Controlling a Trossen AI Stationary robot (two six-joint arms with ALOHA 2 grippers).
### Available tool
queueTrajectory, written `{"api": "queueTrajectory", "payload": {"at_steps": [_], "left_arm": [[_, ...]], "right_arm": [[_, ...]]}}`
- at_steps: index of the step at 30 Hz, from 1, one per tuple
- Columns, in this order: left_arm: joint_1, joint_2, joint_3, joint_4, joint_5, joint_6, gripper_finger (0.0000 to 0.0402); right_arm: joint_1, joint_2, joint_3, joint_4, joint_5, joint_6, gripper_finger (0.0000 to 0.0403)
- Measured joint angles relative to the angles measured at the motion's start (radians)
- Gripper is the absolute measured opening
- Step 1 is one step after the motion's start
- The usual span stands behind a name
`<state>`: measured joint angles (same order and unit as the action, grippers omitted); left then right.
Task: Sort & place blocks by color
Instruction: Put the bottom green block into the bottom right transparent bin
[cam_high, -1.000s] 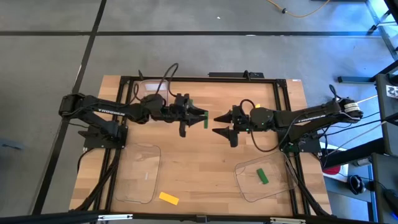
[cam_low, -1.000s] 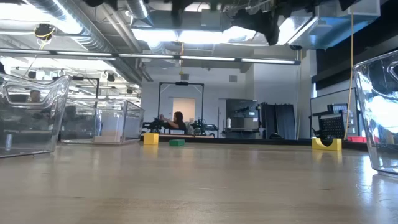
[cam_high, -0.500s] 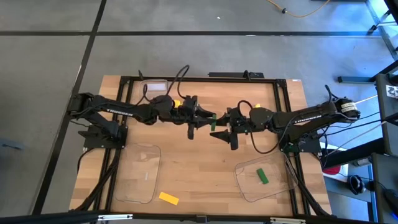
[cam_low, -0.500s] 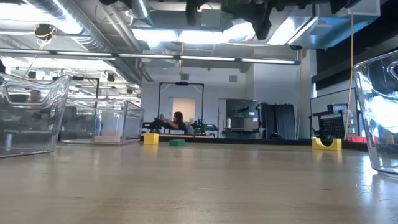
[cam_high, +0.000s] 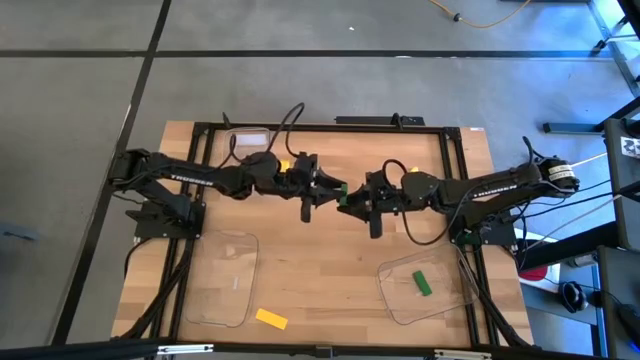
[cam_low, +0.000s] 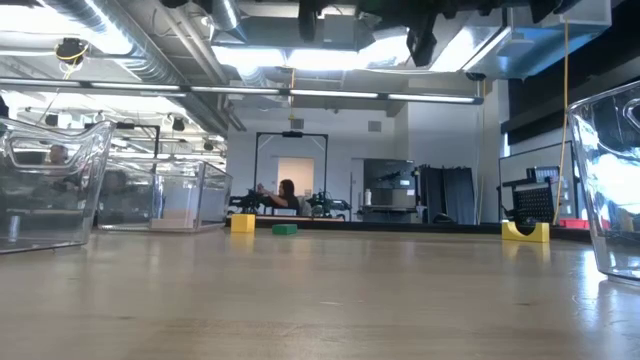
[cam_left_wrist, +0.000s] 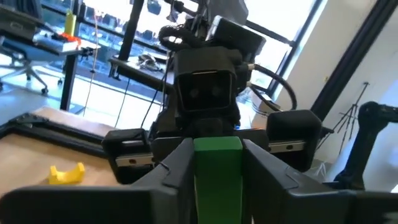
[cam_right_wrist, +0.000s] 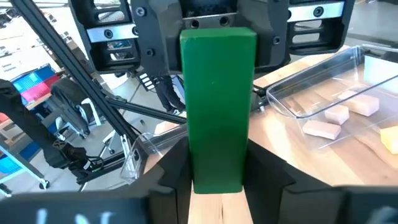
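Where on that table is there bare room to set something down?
Bare wood lies between the two clear plastic trays, left and right, at the near edge, beside the yellow block. Mid-table is crowded: the left tool and right tool meet around one green block.

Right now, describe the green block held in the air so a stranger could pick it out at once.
Look above the middle of the wooden table, where the left gripper and right gripper meet tip to tip. The green block sits between them, with fingers of both grippers flanking it. Unlike the green block in the tray near the right arm, it hangs off the table.
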<state>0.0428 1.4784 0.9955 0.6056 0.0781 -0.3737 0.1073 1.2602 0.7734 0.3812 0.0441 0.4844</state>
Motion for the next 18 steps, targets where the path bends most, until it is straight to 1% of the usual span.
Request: {"api": "queueTrajectory", "payload": {"at_steps": [2, 4, 6, 7, 10, 13, 16, 18], "left_arm": [[0.014, 0.0, 0.0, -0.02, 0.013, -0.016, 0.014], [0.039, -0.02, -0.001, -0.06, 0.065, -0.043, 0.017], [0.065, -0.039, 0.001, -0.07, 0.112, -0.064, 0.019], [0.08, -0.061, 0.001, -0.109, 0.14, -0.07, 0.0197], [0.113, -0.125, 0.0, -0.202, 0.185, -0.073, 0.0203], [0.135, -0.198, -0.003, -0.344, 0.21, -0.028, 0.0202], [0.13, -0.254, -0.01, -0.395, 0.173, 0.038, 0.0202], [0.121, -0.285, -0.036, -0.374, 0.146, 0.06, 0.0203]], "right_arm": [[-0.001, 0.0, 0.0, -0.014, 0.004, 0.004, 0.0107], [-0.001, -0.017, 0.0, -0.051, 0.005, -0.015, 0.0107], [-0.007, -0.052, 0.0, -0.107, -0.002, -0.025, 0.0107], [-0.01, -0.073, 0.0, -0.152, -0.007, -0.027, 0.0107], [-0.019, -0.136, 0.0, -0.283, -0.004, -0.044, 0.0107], [-0.021, -0.208, 0.0, -0.352, 0.016, -0.047, 0.0107], [-0.019, -0.266, 0.0, -0.409, 0.048, -0.049, 0.0107], [-0.02, -0.301, 0.0, -0.419, 0.067, -0.051, 0.0107]]}}
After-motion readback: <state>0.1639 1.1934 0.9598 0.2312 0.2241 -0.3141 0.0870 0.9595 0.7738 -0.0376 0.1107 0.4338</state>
